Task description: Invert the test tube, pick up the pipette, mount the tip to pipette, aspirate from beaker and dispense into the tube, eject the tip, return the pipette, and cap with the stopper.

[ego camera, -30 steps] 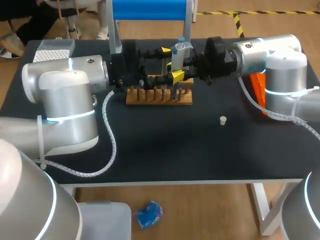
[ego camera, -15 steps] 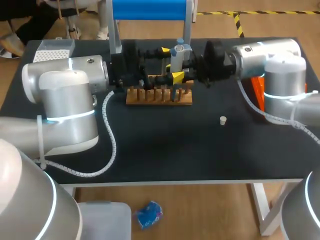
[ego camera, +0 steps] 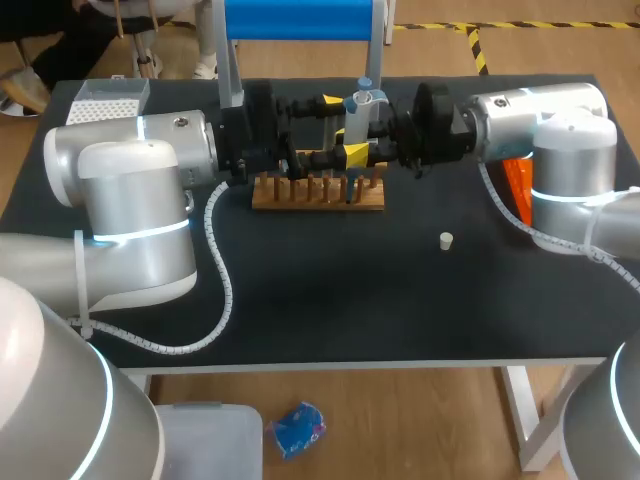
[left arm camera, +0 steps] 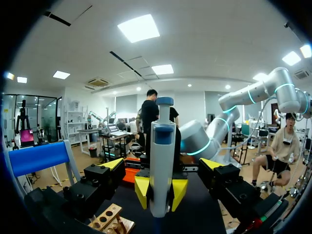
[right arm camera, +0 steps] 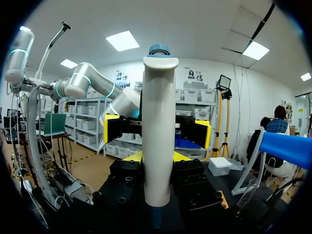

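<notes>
- A white tip box (ego camera: 112,97) sits at the far left corner of the tabletop (ego camera: 330,310), close to both edges there.
- The left gripper (left arm camera: 162,164) comes in level from the left. Its fingers stand wide apart on either side of the pipette and do not touch it.
- A wooden rack (ego camera: 318,194) lies toward the back, about mid-width, directly under both grippers.
- A broad stretch of tabletop runs from the rack to the front edge. Only a white cable (ego camera: 222,285) hanging over it and the stopper are there.
- The pipette (ego camera: 361,102) is held in the air above the rack. It is upright with its long axis vertical, the blue button on top and the narrow end pointing down at the right part of the rack.
- The right gripper (right arm camera: 157,157) meets the pipette from the right, its fingers clamped on the body from two sides.
- The small white stopper (ego camera: 446,239) lies right of centre, well apart from the rack and the front edge.
- An orange object (ego camera: 518,182) stands near the right edge, partly hidden by the right arm, so I cannot tell what it is.
</notes>
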### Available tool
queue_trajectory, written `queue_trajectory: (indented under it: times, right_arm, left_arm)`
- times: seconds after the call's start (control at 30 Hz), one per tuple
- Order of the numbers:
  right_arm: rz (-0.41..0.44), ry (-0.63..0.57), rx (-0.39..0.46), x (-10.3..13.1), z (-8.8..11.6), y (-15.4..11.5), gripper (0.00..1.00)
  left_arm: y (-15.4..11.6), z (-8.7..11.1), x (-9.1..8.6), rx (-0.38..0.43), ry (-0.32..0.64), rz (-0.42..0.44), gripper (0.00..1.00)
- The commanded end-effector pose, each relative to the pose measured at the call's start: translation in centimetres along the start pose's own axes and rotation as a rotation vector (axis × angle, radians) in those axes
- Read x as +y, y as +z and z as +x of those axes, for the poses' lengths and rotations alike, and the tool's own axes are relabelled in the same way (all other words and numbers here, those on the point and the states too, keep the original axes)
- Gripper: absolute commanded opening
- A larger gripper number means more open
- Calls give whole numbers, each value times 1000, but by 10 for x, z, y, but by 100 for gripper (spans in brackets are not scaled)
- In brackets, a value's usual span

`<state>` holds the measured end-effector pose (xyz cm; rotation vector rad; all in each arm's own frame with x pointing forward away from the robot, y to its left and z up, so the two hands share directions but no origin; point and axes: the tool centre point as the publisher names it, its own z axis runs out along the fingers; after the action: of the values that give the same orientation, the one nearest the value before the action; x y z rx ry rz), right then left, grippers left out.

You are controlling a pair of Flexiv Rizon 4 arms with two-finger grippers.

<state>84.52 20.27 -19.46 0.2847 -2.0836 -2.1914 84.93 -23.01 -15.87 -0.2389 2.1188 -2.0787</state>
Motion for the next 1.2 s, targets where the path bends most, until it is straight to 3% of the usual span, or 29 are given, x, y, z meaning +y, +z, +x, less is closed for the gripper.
queue_trajectory:
  times: [0.03, 0.07, 0.1, 0.5, 0.53, 0.57, 0.9, 1.07, 1.2]
  right_arm:
    - [-1, 1, -3, 0, 3, 1, 0]
    - [-2, 1, -2, 0, 3, 1, 0]
    - [-3, 1, -2, 0, 3, 2, 0]
    - [1, 1, -2, 0, 3, 1, 0]
    - [4, 1, -1, 0, 3, 1, 36]
    - [7, 2, -4, 0, 3, 0, 100]
    - [32, -12, -30, 7, 4, -21, 100]
    - [105, -16, -77, 7, 13, -63, 100]
    - [223, -18, -147, 4, 22, -105, 100]
  left_arm:
    - [0, 1, 1, -3, 1, 3, 22]
    - [0, 1, 1, -3, 1, 3, 8]
    - [0, 1, 1, -3, 1, 3, 1]
    - [0, 1, 1, -3, 1, 3, 0]
    - [0, 1, 1, -3, 1, 3, 0]
    - [0, 1, 1, -3, 1, 3, 0]
    - [0, 1, 1, -3, 1, 3, 0]
    - [0, 1, 1, -3, 1, 3, 0]
    - [0, 1, 1, -3, 1, 3, 0]
